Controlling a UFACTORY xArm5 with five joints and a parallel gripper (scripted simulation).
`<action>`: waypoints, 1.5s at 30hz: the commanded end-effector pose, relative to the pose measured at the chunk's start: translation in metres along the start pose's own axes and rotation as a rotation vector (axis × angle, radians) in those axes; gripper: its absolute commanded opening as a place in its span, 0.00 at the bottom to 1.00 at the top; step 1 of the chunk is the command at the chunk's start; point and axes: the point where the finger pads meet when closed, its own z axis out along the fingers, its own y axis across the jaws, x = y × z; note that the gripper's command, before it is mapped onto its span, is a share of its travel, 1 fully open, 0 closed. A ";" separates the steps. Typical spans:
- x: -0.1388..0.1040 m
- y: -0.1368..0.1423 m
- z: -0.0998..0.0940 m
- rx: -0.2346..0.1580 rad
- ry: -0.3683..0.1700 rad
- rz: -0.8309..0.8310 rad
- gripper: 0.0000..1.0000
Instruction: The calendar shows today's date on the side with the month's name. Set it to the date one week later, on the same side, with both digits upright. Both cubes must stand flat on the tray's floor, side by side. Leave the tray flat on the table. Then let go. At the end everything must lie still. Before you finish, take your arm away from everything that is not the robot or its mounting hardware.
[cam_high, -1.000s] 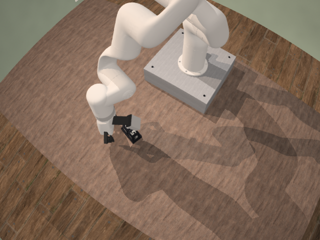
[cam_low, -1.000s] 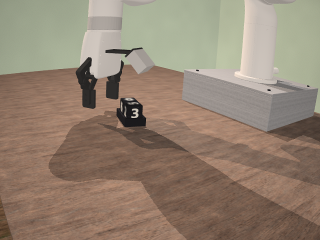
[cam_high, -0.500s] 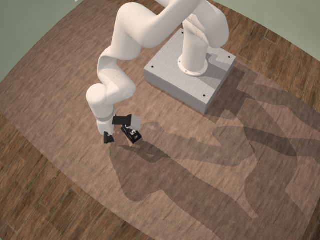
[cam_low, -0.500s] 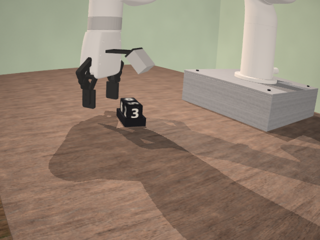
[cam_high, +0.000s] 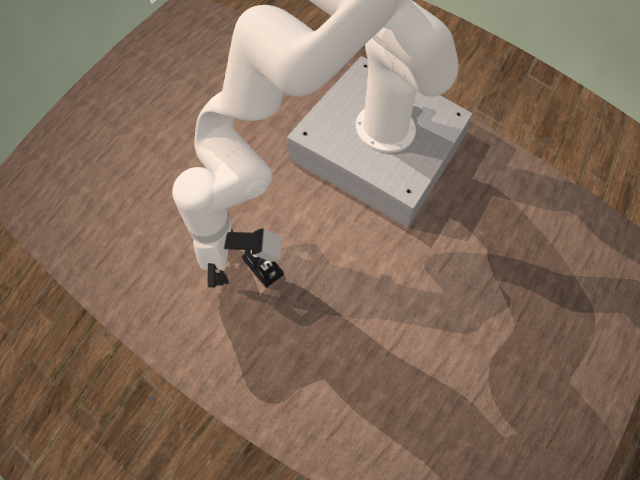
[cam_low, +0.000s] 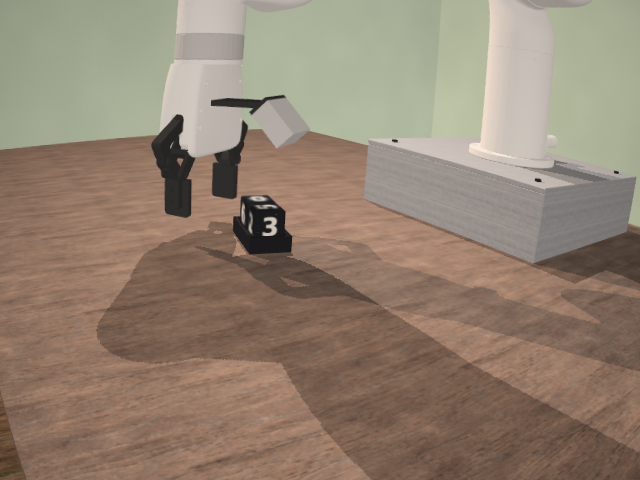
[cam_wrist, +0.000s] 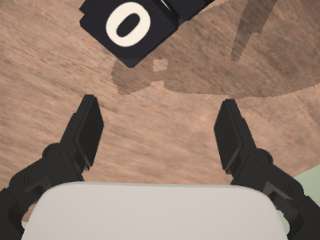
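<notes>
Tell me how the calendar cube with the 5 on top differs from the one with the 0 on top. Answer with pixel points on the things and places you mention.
The 5 cube (cam_high: 266, 265) (cam_low: 269, 226) has its end showing a 3 in the exterior view; the 0 cube (cam_high: 252, 255) (cam_low: 257, 198) (cam_wrist: 128, 24) is partly behind it there. From above, the 5 cube's top reads plainly, while the 0 cube's is mostly covered. Both are black with white digits.

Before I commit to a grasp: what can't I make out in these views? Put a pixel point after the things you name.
- Side with the month's name: not readable in any view, so today's date is unconfirmed.
- Far cube's top in the top view: covered by the grey block (cam_high: 271, 244) (cam_low: 280, 122) on the arm.
- Near cube (cam_high: 266, 265) (cam_low: 268, 225): cut off by the wrist view's upper edge.
- Left-facing digits in the exterior view: too slanted to read surely.
- Tray's floor: hidden under the cubes.
</notes>
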 end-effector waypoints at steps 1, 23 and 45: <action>-0.001 0.001 -0.001 -0.002 -0.002 0.000 1.00; -0.001 0.001 -0.031 -0.002 -0.002 0.000 1.00; 0.032 0.039 -0.032 -0.003 -0.002 0.000 1.00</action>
